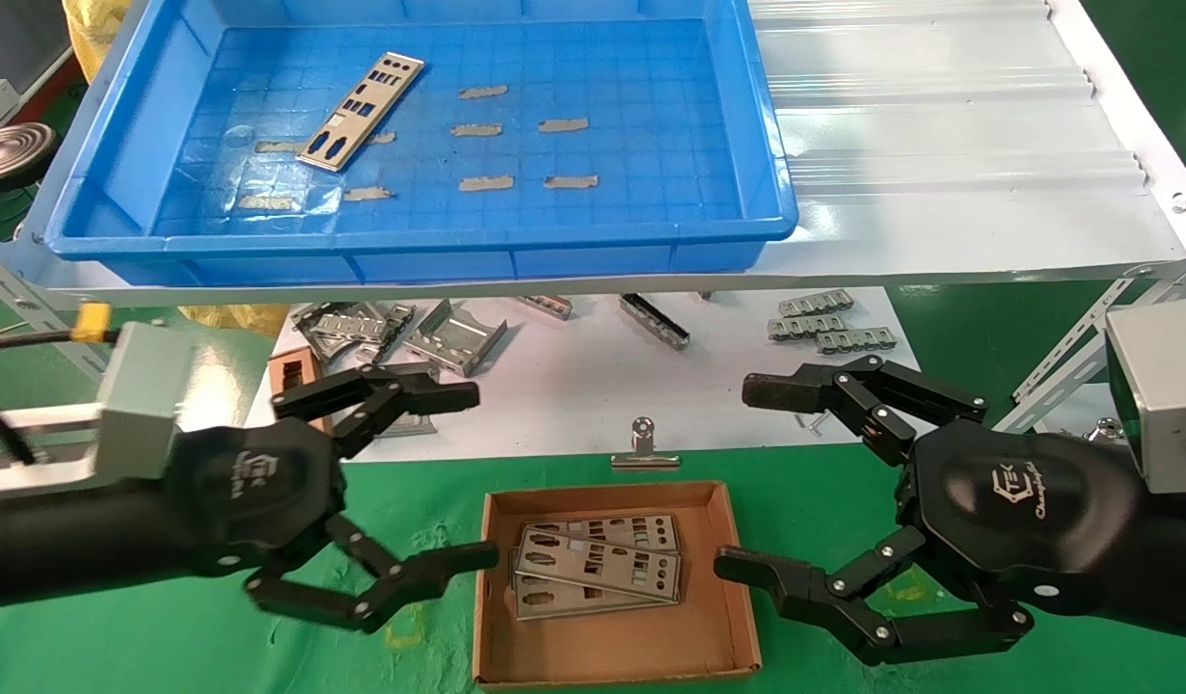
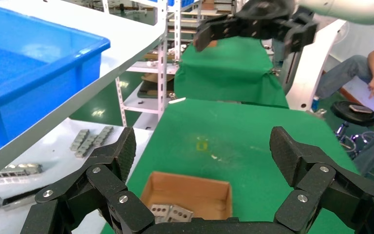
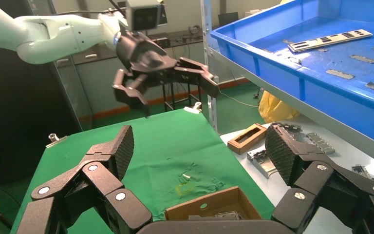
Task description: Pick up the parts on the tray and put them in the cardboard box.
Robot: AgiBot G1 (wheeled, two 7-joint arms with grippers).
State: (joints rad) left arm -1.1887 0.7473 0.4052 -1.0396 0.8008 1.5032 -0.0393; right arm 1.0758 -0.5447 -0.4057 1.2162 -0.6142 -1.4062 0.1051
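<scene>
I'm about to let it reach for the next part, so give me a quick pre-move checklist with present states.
1. A part remains in the tray: ok.
2. It lies flat, nothing on it: ok.
3. Left pincer open and holding nothing: ok.
4. Right pincer open and holding nothing: ok.
5. Cardboard box has room beside its stacked parts: ok.
6. Reach to the tray: cannot tell.

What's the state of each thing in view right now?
Left gripper: jaws open, empty, beside box.
Right gripper: jaws open, empty, beside box.
Shallow brown cardboard box: open, holds stacked plates.
Large bright-blue plastic tray: one punched silver metal strip left, flat.
</scene>
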